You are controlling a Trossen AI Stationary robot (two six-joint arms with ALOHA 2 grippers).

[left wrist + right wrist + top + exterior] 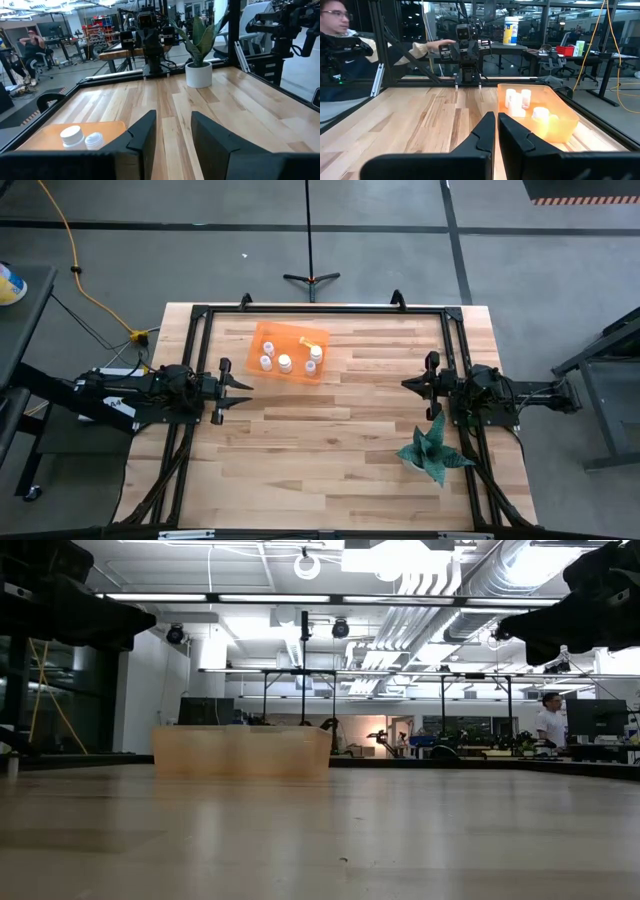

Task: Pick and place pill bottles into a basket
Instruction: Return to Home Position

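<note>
The orange tray (290,352) lies flat on the table at the far middle-left. Several small white-capped pill bottles (285,361) stand upright in it. The tray also shows in the low view (240,752), the left wrist view (45,135) and the right wrist view (555,112). My left gripper (243,392) is open and empty, above the table just near-left of the tray. My right gripper (408,384) is shut and empty, toward the table's right, well clear of the tray. Two bottle caps (72,136) show in the left wrist view, and several bottles (511,98) show in the right wrist view.
A spiky green plant in a white pot (433,452) stands near the right front, close to my right arm. A black frame (320,308) runs round the table's edges. People show in the room beyond the table (340,30). Bare wood lies between the two grippers.
</note>
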